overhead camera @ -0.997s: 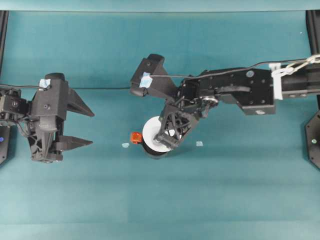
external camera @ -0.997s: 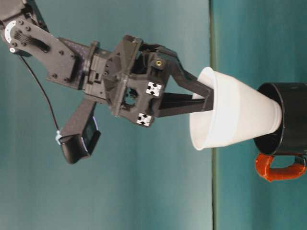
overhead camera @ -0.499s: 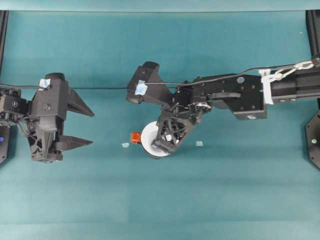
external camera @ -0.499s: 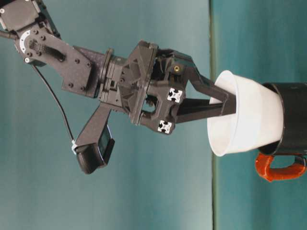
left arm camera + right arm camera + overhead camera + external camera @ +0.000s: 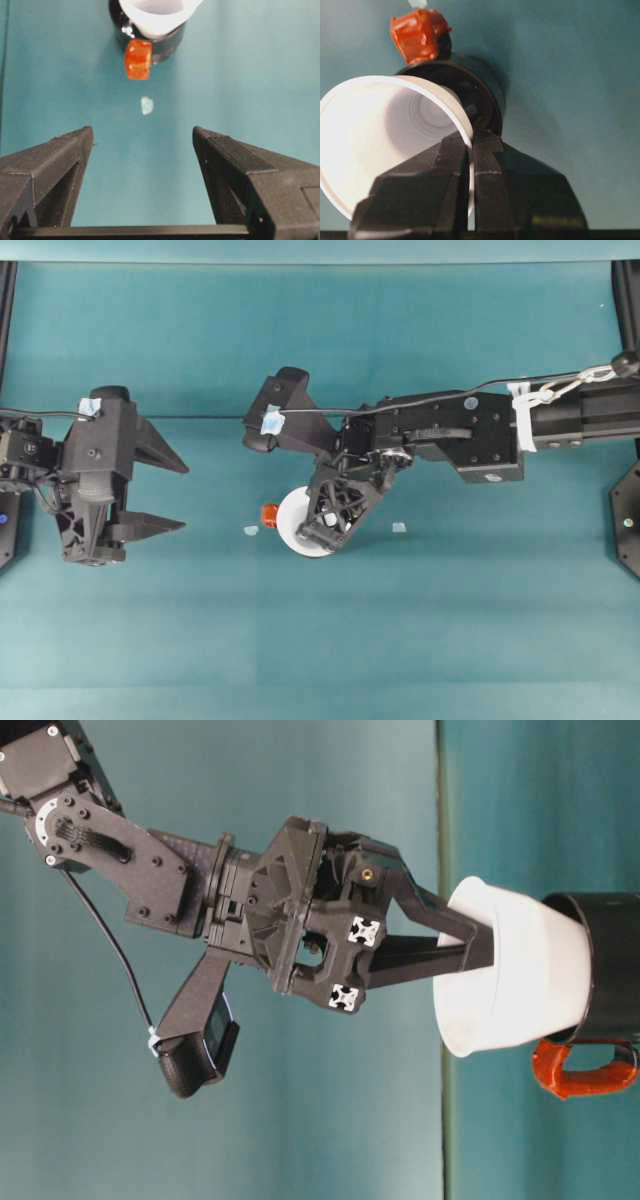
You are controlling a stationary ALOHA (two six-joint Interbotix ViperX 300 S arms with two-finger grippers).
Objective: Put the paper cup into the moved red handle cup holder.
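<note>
The white paper cup (image 5: 290, 524) sits with its narrow base down inside the black red handle cup holder (image 5: 612, 965), tilted a little; most of its wall stands above the holder's rim. My right gripper (image 5: 312, 537) is shut on the cup's rim, one finger inside and one outside, as the right wrist view shows (image 5: 470, 150). The holder's red handle (image 5: 269, 515) sticks out on the cup's left. My left gripper (image 5: 180, 495) hangs open at the left, well apart from the holder (image 5: 165, 42) and the cup (image 5: 157, 12).
Two small pale scraps lie on the teal table, one just left of the handle (image 5: 251, 530) and one to the right of the cup (image 5: 399, 527). Black frame posts (image 5: 628, 520) stand at the table's side edges.
My right gripper has carried the cup down and a little left, so its base has sunk deeper into the holder. The left arm has not moved.
</note>
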